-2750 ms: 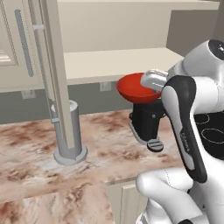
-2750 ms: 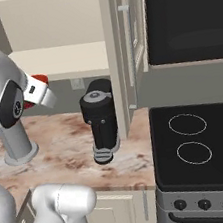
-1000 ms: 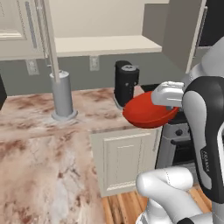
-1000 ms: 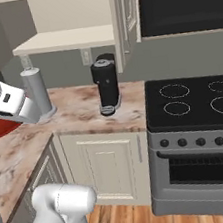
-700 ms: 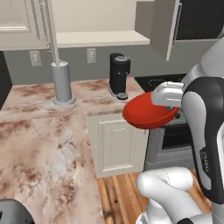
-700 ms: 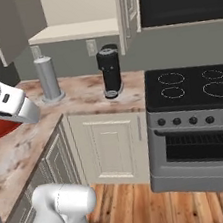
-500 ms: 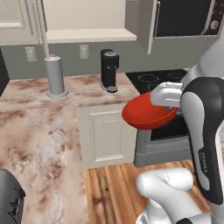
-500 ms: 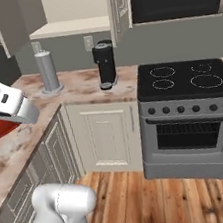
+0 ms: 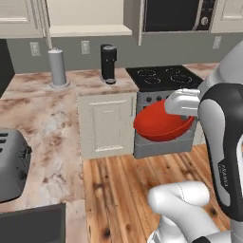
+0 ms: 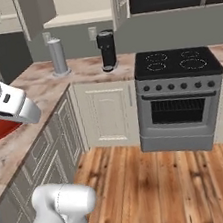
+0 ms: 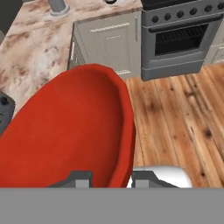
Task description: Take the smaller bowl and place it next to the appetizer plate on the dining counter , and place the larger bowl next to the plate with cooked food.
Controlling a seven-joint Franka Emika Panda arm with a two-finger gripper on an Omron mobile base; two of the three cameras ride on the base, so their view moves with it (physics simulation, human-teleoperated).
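Red-orange and glossy, the bowl [image 9: 159, 126] is round with a smooth, plain wall and a thin rim. It hangs in the air off the worktop, over the wood floor [image 9: 118, 190], with its rim caught between the two dark fingers of the gripper [image 11: 108, 178]. In the hand view one finger [image 11: 78, 179] sits on the inner side of the rim and the other [image 11: 144, 179] on the outer side, so the jaws stand narrow, clamped on the rim. In the right base view a red edge of the bowl shows under the white hand at the far left.

- Bowl position: in the left base view, in front of the oven [image 9: 163, 99], below the white wrist link, right of the cabinet door [image 9: 107, 124].
- Floor: warm brown planks with dark knots and visible grain.
- Worktop [image 9: 42, 123]: pinkish-brown veined marble, L-shaped, running along the far wall and down the left side.
- Cabinets: cream, flat recessed panels.
- Oven: grey metal front with a dark window and a row of round knobs; flat black hob with ring markings on top.
- Coffee machine [image 10: 107, 50]: black, upright, on the far worktop left of the hob.
- Cylinder [image 10: 58, 57]: grey, smooth, upright on a round base, left of the coffee machine and well apart from it.
- Toaster [image 9: 13, 163]: grey, boxy with rounded corners, at the near left on the worktop.
- Microwave [image 9: 178, 15]: dark, rectangular, mounted above the hob.
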